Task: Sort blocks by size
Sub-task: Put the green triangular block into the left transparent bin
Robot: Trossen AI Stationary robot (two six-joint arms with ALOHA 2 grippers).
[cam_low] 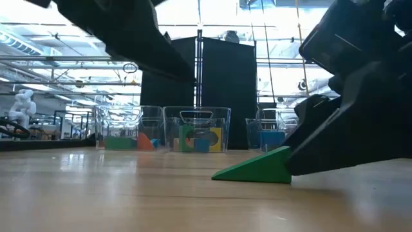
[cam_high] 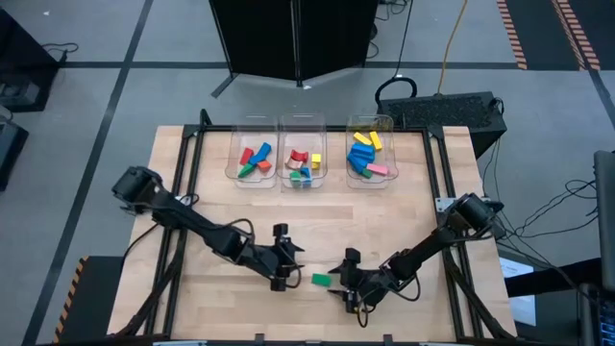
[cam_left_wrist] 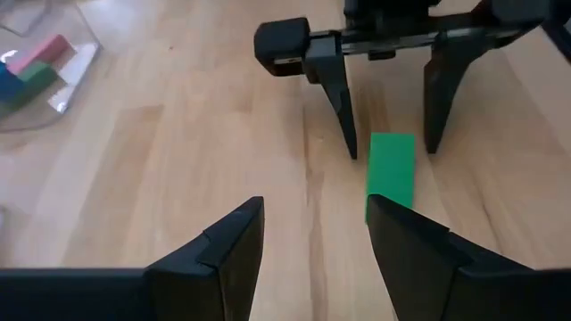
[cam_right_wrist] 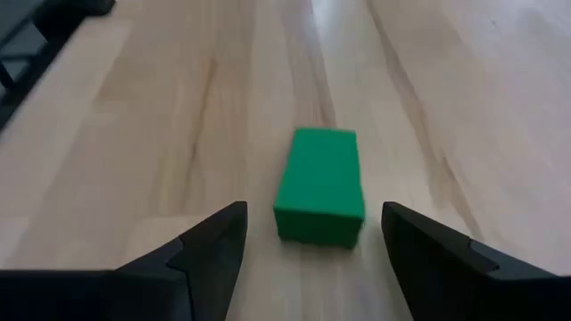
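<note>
High view: a small green wedge-shaped block [cam_high: 320, 279] lay flat on the light wooden table [cam_high: 192, 183] near the front edge, between the two grippers. The right gripper [cam_high: 347, 281] sat just beside it on the robot's right, fingers spread wide w/ nothing held; in the right wrist view the block [cam_right_wrist: 319, 185] lay on the wood just ahead of the gap between the fingertips [cam_right_wrist: 219, 234], not touching either. The left gripper [cam_high: 284, 270] was near the block on the other side, fingers apart approx. halfway, also empty; left wrist view showed the block [cam_left_wrist: 391, 166] off to one side of its fingers [cam_left_wrist: 234, 239], w/ the right gripper's fingers straddling the block's far end. Low view: block [cam_low: 255, 168] rested on the table, thin edge pointing away from the dark gripper beside it.

At the back of the table stood three clear plastic bins [cam_high: 301, 180] in a row, each holding mixed blocks [cam_high: 366, 154] – blue, green, red, yellow, pink.
</note>
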